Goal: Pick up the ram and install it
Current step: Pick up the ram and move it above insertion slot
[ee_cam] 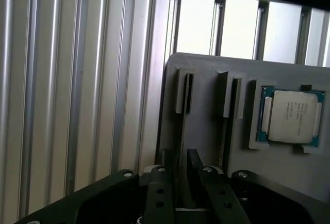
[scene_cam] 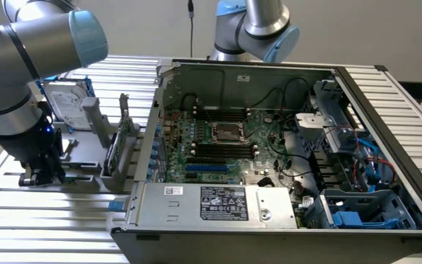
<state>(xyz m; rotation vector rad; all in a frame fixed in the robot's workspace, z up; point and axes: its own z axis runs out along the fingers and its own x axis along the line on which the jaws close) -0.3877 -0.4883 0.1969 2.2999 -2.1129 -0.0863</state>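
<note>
Ram edge-on in grey holder slot, hand apart astride it, slatted table beside.

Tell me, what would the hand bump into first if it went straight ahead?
Most likely the ram, the thin stick standing on edge in the gray holder, just ahead of the hand; depth is unclear.

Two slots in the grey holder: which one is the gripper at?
The slot farther from the silver chip; the gripper sits over it.

Open computer case, motherboard inside, hard drive in grey holder, silver chip, slatted table
</note>
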